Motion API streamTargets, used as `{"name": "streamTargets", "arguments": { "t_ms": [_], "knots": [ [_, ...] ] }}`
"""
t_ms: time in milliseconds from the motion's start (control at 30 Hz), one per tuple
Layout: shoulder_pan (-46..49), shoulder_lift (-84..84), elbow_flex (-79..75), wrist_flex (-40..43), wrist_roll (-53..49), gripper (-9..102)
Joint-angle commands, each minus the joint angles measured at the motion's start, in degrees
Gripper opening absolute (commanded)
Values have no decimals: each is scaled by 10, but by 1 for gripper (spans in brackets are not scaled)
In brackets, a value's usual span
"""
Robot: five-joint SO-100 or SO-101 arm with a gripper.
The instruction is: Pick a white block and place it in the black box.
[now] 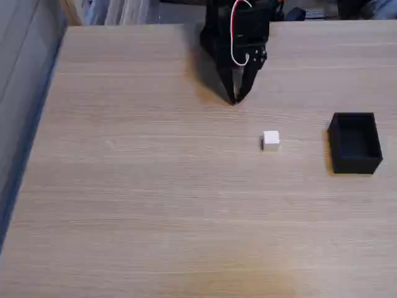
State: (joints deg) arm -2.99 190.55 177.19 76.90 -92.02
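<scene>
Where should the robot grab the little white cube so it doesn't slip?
Probably by two opposite flat sides of the white cube, coming straight down from above. It sits flat and alone on the table, with bare wood all around, so the fingers can drop on either side. The end effector is up behind it with its tips together, so it must open first.

Light was soft and even over the wooden table (155,186), with no glare. The white block (270,139) threw a faint shadow to its left. The picture was slightly blurred, perhaps from low resolution.
</scene>
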Motion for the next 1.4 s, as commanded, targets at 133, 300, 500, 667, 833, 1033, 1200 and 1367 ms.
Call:
{"name": "streamTargets", "arguments": {
  "t_ms": [133, 300, 500, 667, 833, 1033, 1200, 1367],
  "knots": [
    [-19, 4, 9, 4, 1, 0],
    [-12, 4, 9, 4, 1, 0],
    [-6, 4, 9, 4, 1, 0],
    [-4, 4, 9, 4, 1, 0],
    [-1, 4, 9, 4, 1, 0],
    [0, 4, 9, 4, 1, 0],
    [4, 4, 9, 4, 0, 0],
    [4, 4, 9, 4, 0, 0]
  ]
}}
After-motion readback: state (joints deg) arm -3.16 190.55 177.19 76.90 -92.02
